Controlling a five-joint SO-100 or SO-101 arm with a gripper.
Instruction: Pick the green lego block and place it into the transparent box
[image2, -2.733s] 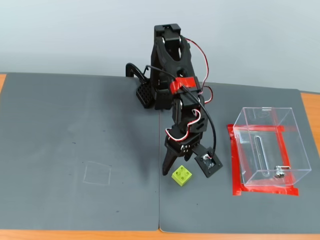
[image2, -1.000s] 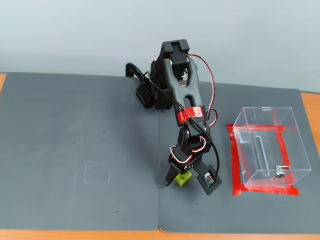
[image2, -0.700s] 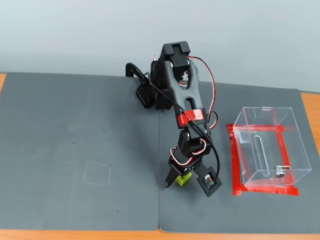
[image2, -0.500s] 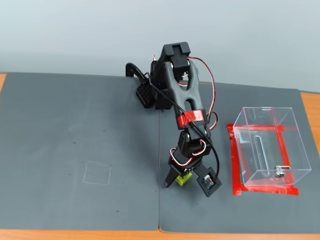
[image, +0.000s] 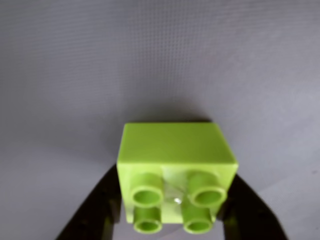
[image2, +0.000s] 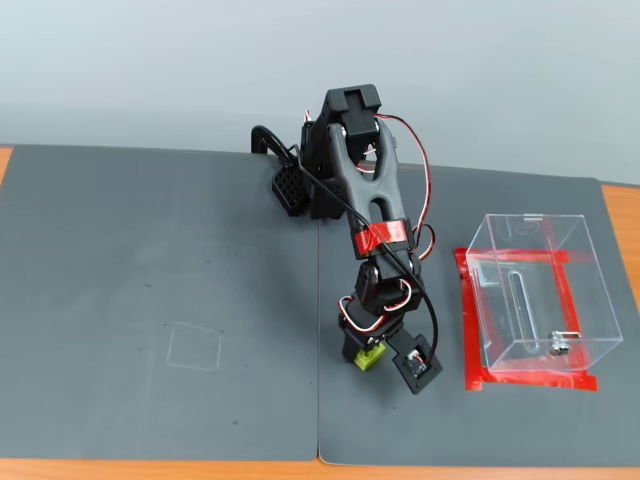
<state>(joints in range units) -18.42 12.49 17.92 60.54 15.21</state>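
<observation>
The green lego block (image: 176, 150) fills the lower middle of the wrist view, its four studs facing the camera. My gripper (image: 175, 192) has a black finger (image: 100, 205) against each side of the brick and is shut on it. In the fixed view the block (image2: 372, 356) shows as a small lime piece under the gripper (image2: 371, 349), at or just above the grey mat; I cannot tell if it is lifted. The transparent box (image2: 530, 290) stands open-topped to the right of the gripper in that view, a small metal fitting (image2: 559, 348) at its base.
Red tape (image2: 530, 381) frames the box's footprint. A faint square outline (image2: 195, 347) is drawn on the grey mat (image2: 150, 260) to the left in the fixed view. The arm's base (image2: 330, 170) stands at the back. Wooden table edge (image2: 620, 215) shows at the right of that view.
</observation>
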